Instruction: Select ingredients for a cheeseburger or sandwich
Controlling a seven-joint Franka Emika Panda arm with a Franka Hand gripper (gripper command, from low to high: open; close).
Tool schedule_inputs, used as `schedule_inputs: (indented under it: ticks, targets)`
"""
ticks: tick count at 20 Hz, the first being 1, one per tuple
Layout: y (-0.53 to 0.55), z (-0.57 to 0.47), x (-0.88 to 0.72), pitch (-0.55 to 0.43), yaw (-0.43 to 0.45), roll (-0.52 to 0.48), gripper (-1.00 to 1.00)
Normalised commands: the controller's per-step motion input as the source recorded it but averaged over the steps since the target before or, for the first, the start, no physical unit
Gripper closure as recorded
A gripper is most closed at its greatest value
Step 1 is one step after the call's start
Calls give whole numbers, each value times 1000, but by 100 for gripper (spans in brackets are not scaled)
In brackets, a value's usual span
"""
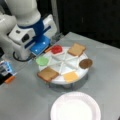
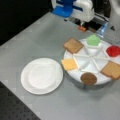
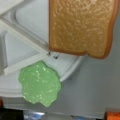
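Note:
A round white divided tray [image 1: 65,62] [image 2: 91,58] holds the ingredients, one per wedge. They are two bread slices [image 1: 76,49] [image 1: 47,74], a red tomato [image 1: 56,49], green lettuce [image 1: 42,61], a yellow cheese square [image 1: 70,76] and a brown patty [image 1: 85,63]. My gripper [image 1: 48,49] [image 2: 81,27] hangs well above the tray's rim, on the side of the lettuce [image 2: 93,40] and tomato [image 2: 113,50], holding nothing. The wrist view looks down on the lettuce [image 3: 40,83] and one bread slice [image 3: 82,27]. Orange fingertips show only at its bottom corners, far apart.
A plain white round plate [image 1: 75,106] [image 2: 41,75] lies bare on the grey table beside the tray. The arm's white and blue body [image 1: 32,32] fills the side behind the tray. A small device with an orange part [image 1: 8,75] sits at a front view's left.

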Motion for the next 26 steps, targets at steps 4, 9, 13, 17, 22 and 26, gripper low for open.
schedule_inputs:
  ticks: [4, 9, 13, 17, 22, 26]
  targets:
    - [-317, -311, -13, -27, -13, 424, -100]
    - [-182, -236, -17, -56, -69, 335, -100]
    - [-33, -200, -20, -37, -115, 346, -100]
    - [-36, -304, -15, -68, -61, 402, -100]
    - [-118, -352, 22, -122, -31, 395, -100]
    - [-209, -364, 35, -125, 11, 264, -100]
